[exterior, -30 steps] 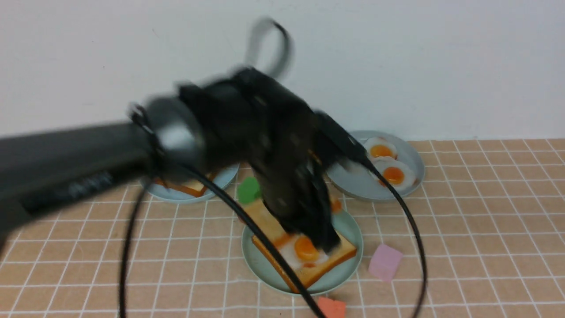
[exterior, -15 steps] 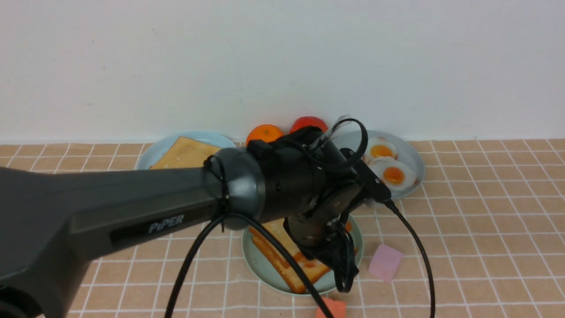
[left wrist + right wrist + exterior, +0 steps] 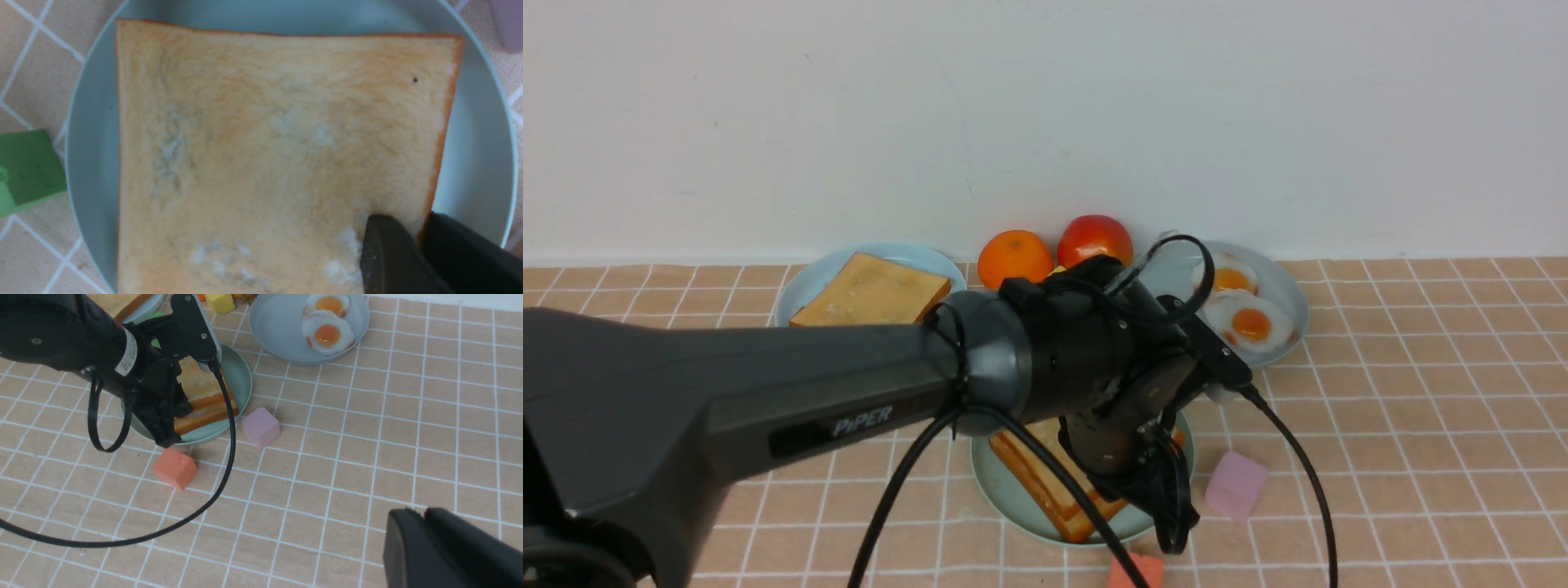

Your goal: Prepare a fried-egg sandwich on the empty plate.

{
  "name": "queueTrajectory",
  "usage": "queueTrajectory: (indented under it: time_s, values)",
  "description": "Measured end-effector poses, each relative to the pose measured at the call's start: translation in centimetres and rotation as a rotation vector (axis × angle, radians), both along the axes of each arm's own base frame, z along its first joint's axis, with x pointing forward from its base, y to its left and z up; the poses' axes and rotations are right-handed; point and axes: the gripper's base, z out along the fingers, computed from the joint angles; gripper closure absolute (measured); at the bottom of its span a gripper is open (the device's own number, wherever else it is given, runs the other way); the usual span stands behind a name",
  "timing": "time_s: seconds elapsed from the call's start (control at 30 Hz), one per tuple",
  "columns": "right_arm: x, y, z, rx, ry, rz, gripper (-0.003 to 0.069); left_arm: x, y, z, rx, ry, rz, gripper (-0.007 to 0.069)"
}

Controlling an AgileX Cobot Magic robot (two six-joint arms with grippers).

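The sandwich [image 3: 265, 155], made of 2 square golden toast slices with darker brown crusts stacked one on the other, is seen lying flat on the round, shallow-rimmed, pale teal-green plate [image 3: 88, 163]. What lies between the slices cannot be made out. The plate is set on the tan tiled counter [image 3: 1421, 408], nearer the robot than the other dishes.

The left hand [image 3: 412, 232] is lowered at 1 edge of the top slice, at the end of the black left arm [image 3: 768, 392]. Its 2 black fingers [image 3: 388, 261] stand close, with only a thin slit between them, and the crust's edge is lined up with that slit. Whether the slice is pinched cannot be told.

A pink cube [image 3: 1236, 486] is placed just beside the plate on the right, an orange-red cube [image 3: 175, 467] near its front rim, and a green block [image 3: 24, 171] just beside its rim.

Farther back, the left blue-grey plate [image 3: 800, 286] is loaded with 1 toast slice [image 3: 870, 290], and the right blue-grey plate [image 3: 1278, 273] with 2 small fried eggs [image 3: 1248, 322]. Between them, against the white wall [image 3: 1045, 122], a round orange [image 3: 1014, 258] and a red tomato [image 3: 1094, 238] are set.

The right hand [image 3: 419, 514] is poised above bare counter, well apart from the sandwich, with its fingers pressed together and nothing between them.
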Motion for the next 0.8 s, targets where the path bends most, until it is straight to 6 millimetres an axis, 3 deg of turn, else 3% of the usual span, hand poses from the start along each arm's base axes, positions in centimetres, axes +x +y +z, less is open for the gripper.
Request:
queueTrajectory:
  time_s: [0.3,0.4,0.53,0.57,0.6,0.67,0.7,0.73,0.8]
  values:
    - [-0.1,0.0,-0.1,-0.003,0.019,-0.001,0.0577,-0.2,-0.1,0.3,-0.025,0.025,0.022,0.0338]
    - [-0.1,0.0,-0.1,-0.003,0.019,-0.001,0.0574,-0.6,0.0,2.1,-0.06,0.056,0.054,0.0329]
    - [-0.1,0.0,-0.1,-0.002,0.019,-0.002,0.0574,-2.1,0.9,7.0,-0.172,0.055,0.079,0.0381]
    - [-0.1,0.0,-0.1,-0.001,0.02,-0.002,0.0574,-2.5,1.3,8.5,-0.208,0.045,0.081,0.0407]
    - [-0.1,0.0,-0.1,0.0,0.02,-0.003,0.0574,-3.5,2.1,11.4,-0.278,0.017,0.08,0.0464]
    - [-0.1,0.0,-0.1,0.0,0.021,-0.004,0.0574,-4.5,3.1,14.0,-0.34,-0.017,0.075,0.0519]
    - [-0.1,0.0,-0.2,-0.001,0.024,-0.004,0.0574,-5.8,4.6,16.9,-0.417,-0.071,0.065,0.0579]
    - [-0.1,0.0,-0.2,-0.002,0.026,-0.003,0.0574,-6.9,5.8,18.4,-0.464,-0.105,0.058,0.0627]
    - [-0.2,0.0,-0.2,-0.003,0.031,-0.003,0.0574,-9.0,8.2,20.5,-0.553,-0.175,0.042,0.0638]
